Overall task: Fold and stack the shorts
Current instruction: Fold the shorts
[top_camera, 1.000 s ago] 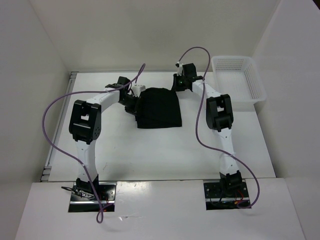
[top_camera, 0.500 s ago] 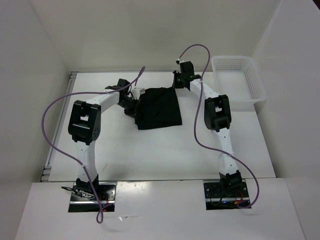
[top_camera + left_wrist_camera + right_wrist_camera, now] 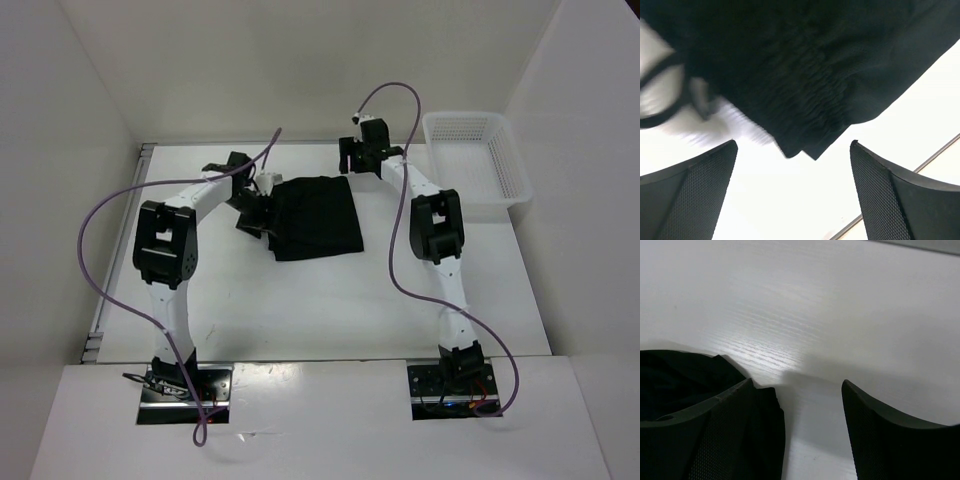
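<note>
The black shorts [image 3: 316,215] lie folded into a rough square on the white table, between the two arms. My left gripper [image 3: 252,198] is at their left edge, open. In the left wrist view a gathered corner of the shorts [image 3: 805,90] lies just ahead of the left gripper [image 3: 793,150], with bare table between its fingers [image 3: 690,195]. A blurred drawstring loop [image 3: 662,92] shows at the left. My right gripper [image 3: 350,160] is open at the shorts' far right corner. In the right wrist view the shorts [image 3: 675,375] lie beside the left finger of the right gripper [image 3: 796,381].
A white mesh basket [image 3: 518,178] stands at the table's far right, next to the right arm. White walls close in the table on three sides. A metal strip [image 3: 935,155] runs along the table's edge past my left gripper.
Both grippers have opened and let go of the shorts. The left one has backed a little to the left, and the right one has shifted slightly farther away at the far corner.
</note>
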